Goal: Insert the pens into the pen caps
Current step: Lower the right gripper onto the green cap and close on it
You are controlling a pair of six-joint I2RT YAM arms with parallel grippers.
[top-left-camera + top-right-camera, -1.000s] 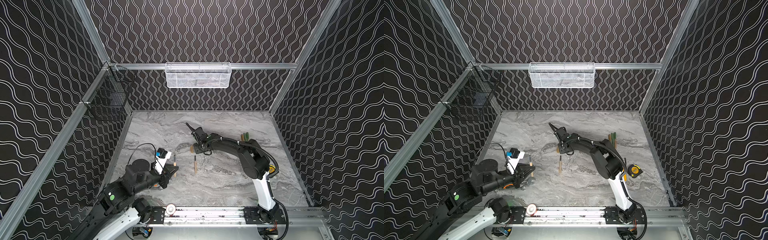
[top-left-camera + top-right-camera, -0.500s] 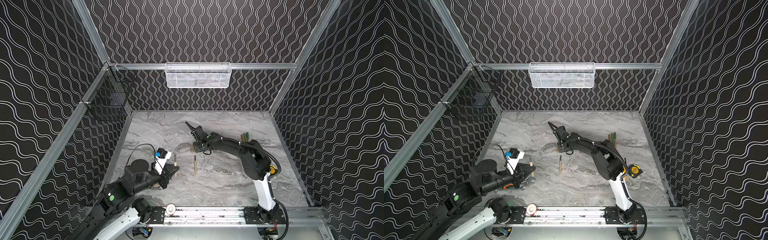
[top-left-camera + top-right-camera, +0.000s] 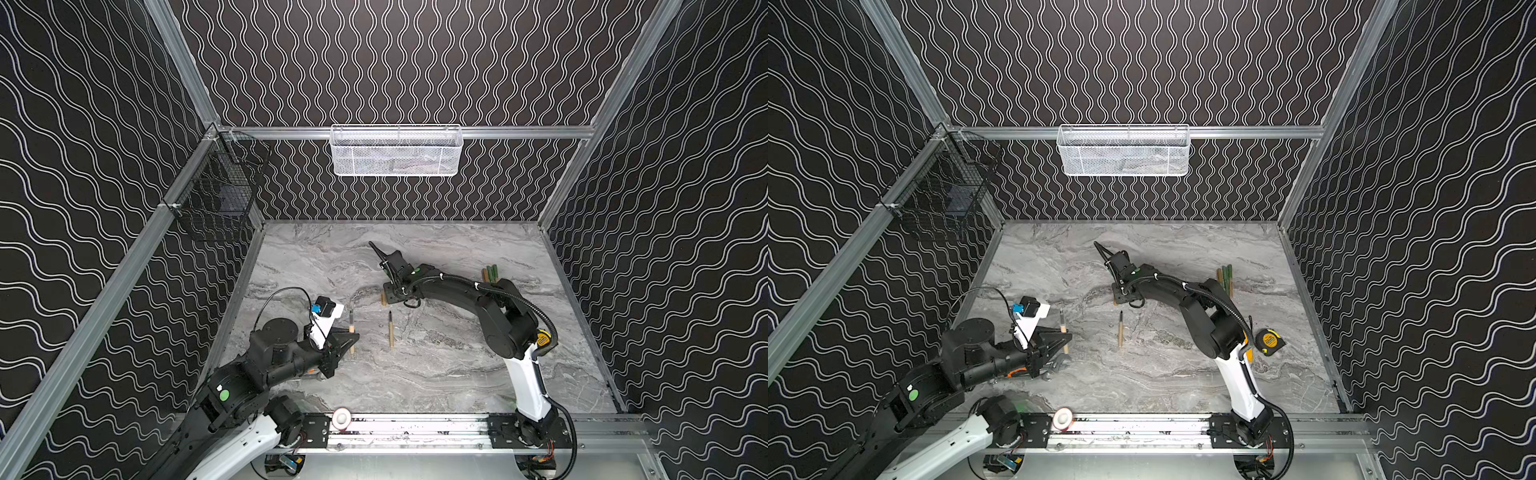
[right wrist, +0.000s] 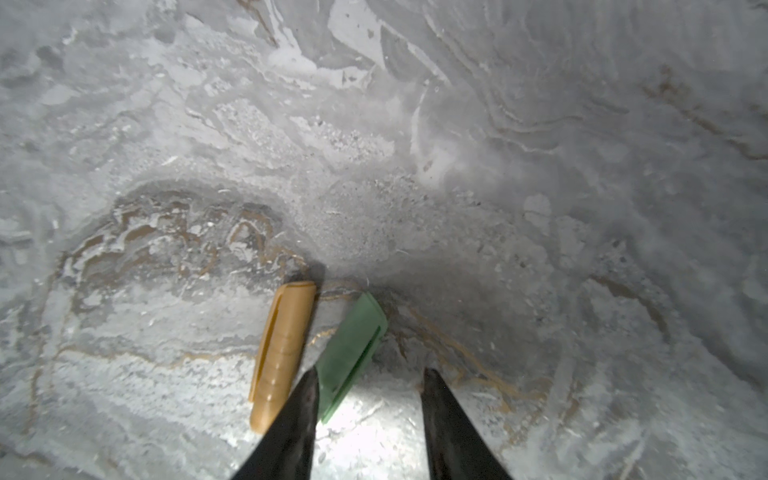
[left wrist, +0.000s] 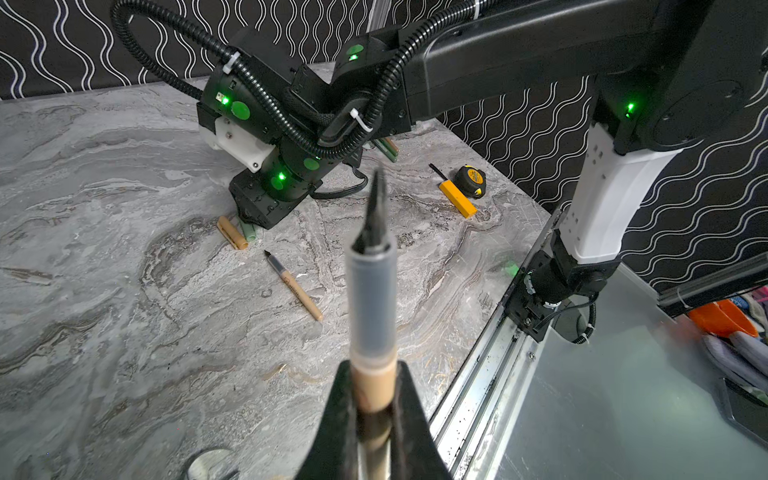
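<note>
Both top views: left fingers (image 3: 344, 338) clamped on tan stick pen with dark tip (image 3: 351, 326), low over left side of grey marble counter (image 3: 436, 365). Second tan pen (image 3: 390, 330) lies loose mid-counter.

Left wrist view: held pen pokes straight out between fingers, loose pen on counter beyond.

Right wrist view: right fingers (image 4: 299, 415) parted, gripping nothing. Near end of short green cap (image 4: 353, 338) sits between them, just beside one finger. Short tan cap (image 4: 282, 349) lies just outside, alongside green one.
</note>
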